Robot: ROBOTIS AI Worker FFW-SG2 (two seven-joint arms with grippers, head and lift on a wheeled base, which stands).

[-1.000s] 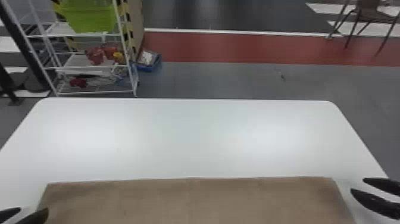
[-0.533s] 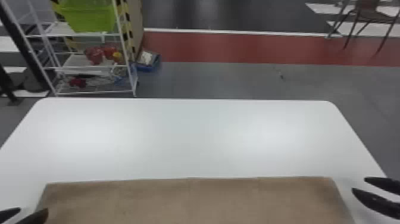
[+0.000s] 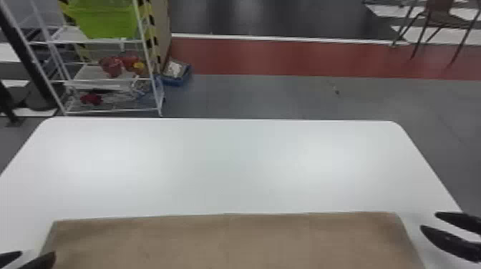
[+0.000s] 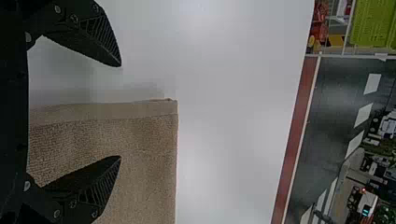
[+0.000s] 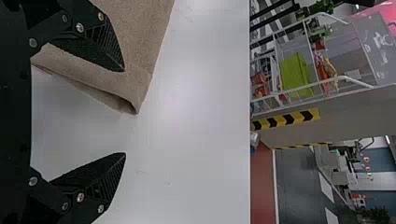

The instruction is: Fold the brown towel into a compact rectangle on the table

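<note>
So the brown towel is lying on the near part of the white table, and the left gripper and right gripper are both spread wide around opposite side edges, probably to pinch both for a fold.

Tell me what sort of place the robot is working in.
Probably a workshop or robotics lab: a white wire shelf holding a green bin, yellow-and-black hazard tape, and a grey floor crossed by a red band.
</note>
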